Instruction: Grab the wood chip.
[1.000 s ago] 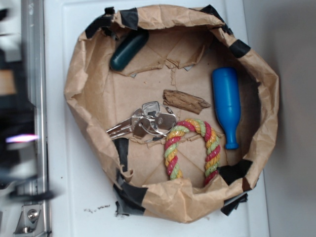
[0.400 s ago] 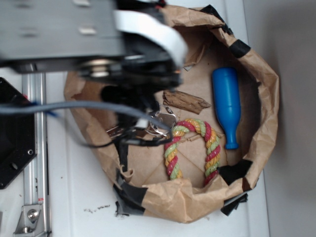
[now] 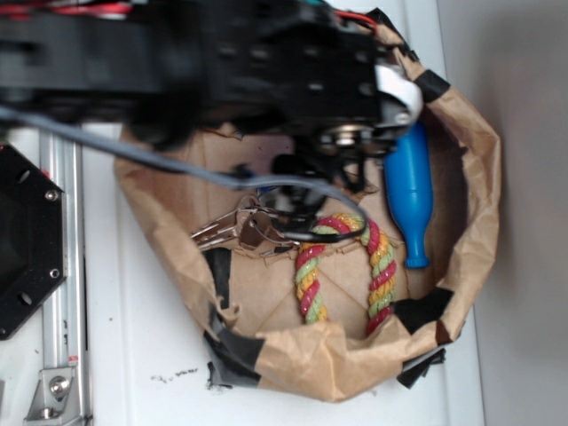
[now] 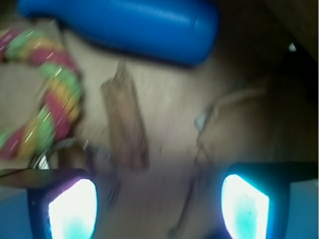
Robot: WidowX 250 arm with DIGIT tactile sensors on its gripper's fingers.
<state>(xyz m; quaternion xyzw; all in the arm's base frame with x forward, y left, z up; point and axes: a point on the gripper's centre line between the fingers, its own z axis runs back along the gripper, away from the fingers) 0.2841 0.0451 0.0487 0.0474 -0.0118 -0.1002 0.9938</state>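
Observation:
In the wrist view the wood chip [image 4: 125,124] shows as a rough brown sliver lying flat on the brown paper floor, lengthwise away from me. It lies just beyond my open gripper [image 4: 158,206] and a little left of its middle. Nothing is between the two glowing fingertips [image 4: 72,209]. The picture is blurred. In the exterior view my arm [image 3: 266,71] reaches over the upper half of the paper bag and hides the chip.
A blue bottle-shaped toy [image 3: 408,191] [image 4: 124,25] lies just past the chip. A red, yellow and green rope loop [image 3: 342,266] [image 4: 45,99] and a bunch of keys [image 3: 240,229] lie close by. The crumpled, taped walls of the paper bag [image 3: 475,177] ring everything.
My arm has swung in from the left and moved right across the bag. It now covers the wood chip in the exterior view.

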